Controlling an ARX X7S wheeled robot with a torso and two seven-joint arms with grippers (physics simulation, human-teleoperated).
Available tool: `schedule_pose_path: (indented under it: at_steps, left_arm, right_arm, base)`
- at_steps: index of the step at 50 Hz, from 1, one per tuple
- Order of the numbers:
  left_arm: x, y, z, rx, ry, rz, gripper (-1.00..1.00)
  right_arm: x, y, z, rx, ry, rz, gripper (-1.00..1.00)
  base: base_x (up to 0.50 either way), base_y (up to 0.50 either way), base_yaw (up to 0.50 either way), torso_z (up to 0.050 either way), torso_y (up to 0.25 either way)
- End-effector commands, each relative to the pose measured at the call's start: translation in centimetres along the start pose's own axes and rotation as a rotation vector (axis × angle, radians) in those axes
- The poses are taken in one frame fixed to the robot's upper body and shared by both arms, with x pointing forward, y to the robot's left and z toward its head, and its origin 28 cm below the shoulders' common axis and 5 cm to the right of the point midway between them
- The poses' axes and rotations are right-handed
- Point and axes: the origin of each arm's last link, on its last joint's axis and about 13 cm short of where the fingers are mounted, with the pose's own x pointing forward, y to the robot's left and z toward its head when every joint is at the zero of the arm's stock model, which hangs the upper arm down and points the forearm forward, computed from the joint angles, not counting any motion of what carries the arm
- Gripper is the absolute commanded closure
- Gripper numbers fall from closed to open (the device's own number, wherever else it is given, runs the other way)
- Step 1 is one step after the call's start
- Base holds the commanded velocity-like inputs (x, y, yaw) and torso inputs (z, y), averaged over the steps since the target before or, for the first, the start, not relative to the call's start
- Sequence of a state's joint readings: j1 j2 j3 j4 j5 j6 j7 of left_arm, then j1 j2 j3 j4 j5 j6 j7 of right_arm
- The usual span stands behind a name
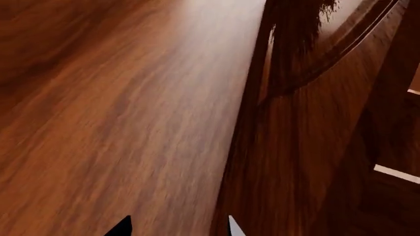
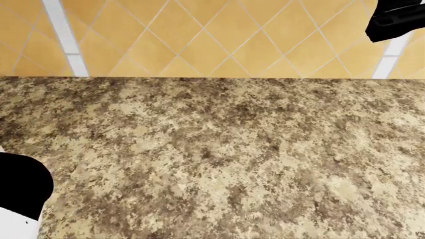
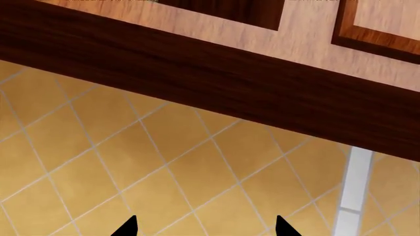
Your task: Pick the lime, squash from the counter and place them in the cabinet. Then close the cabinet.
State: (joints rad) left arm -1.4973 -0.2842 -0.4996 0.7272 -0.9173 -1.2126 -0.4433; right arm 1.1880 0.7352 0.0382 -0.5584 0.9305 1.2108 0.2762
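Even, shadowless light on the counter [image 2: 219, 159] in the head view; a pale glare band crosses the blurred wood panel [image 1: 131, 113]; wall tiles [image 3: 164, 172] render sharp.

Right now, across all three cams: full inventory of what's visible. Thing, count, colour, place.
counter: 1, speckled beige-and-brown stone, fills most of the head view; no lime or squash on the part shown.
tiled wall: 1, orange-yellow diamond tiles with pale vertical strips, behind the counter; also in the right wrist view.
cabinet underside: 1, dark brown wood edge with lighter panelled wood above, over the tiles in the right wrist view.
wood panels: reddish-brown, glossy, fill the left wrist view; whether this is a door or a side I cannot tell.
left arm: black and white part at the head view's lower left edge.
right arm: black part at the head view's upper right corner.
left gripper: two fingertips apart, nothing between.
right gripper: two black fingertips apart, nothing between.
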Motion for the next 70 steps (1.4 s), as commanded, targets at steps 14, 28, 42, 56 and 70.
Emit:
schedule_pose_path:
  at_steps: [14, 28, 42, 56, 70]
  left_arm:
    - [5.8, -4.3, 0.5, -0.065, 0.142, -0.643, -1.00]
    - [6.8, -5.2, 0.2, 0.021, 0.187, -0.776, -1.00]
    - [8.8, -6.4, -0.6, 0.064, 0.187, -0.797, -1.00]
    - [9.8, -7.1, -3.9, 0.136, 0.296, -0.812, -1.00]
    - [10.6, -6.9, -5.7, 0.191, 0.349, -0.789, -1.00]
  right_arm:
    - [0.0, 0.1, -0.3, 0.008, 0.006, 0.002, -1.00]
    - [0.0, 0.1, -0.3, 0.007, 0.006, 0.002, -1.00]
    - [0.1, 0.3, -0.8, 0.011, 0.010, 0.008, -1.00]
    - [0.0, 0.4, -0.7, 0.014, 0.012, 0.009, -1.00]
    - [0.1, 0.5, -0.8, 0.015, 0.013, 0.011, -1.00]
  base:
    - [0.00, 0.00, 0.00, 0.013, 0.007]
    - [0.00, 0.00, 0.00, 0.004, 0.002]
    - [0.00, 0.00, 0.00, 0.001, 0.000]
    - [0.00, 0.00, 0.00, 0.001, 0.000]
    - [0.00, 0.00, 0.00, 0.000, -0.002]
